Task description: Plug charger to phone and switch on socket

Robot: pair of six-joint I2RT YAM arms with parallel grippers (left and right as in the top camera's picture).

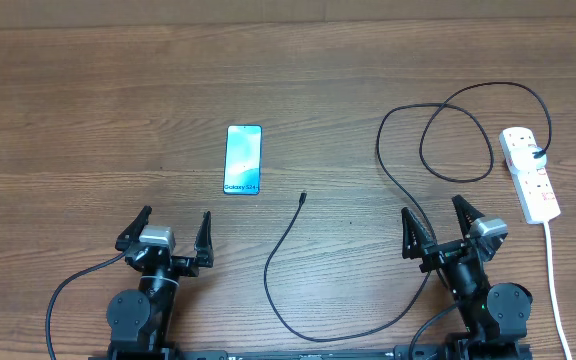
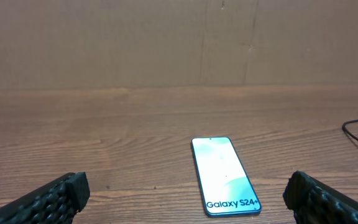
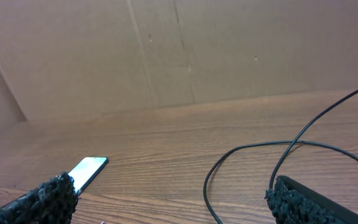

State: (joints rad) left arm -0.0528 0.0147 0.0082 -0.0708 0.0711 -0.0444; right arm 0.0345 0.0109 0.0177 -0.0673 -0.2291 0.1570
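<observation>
Lying flat and screen-up on the wooden tabletop, left of centre: the phone. Well apart from it, at the right edge and visible only from overhead: the socket, white, with small red marks too tiny to read as on or off. Between the two, the charger in long black loops, one end at the socket's far end, the plug tip loose near the phone's near right corner, not touching. At the near edge, left gripper and right gripper, both spread wide and empty.

From the left wrist: phone straight ahead between the parted fingers, "Galaxy S24+" legible along its near end. From the right wrist: just one corner of the phone beside the left pad, plus cable curves crossing ahead.
</observation>
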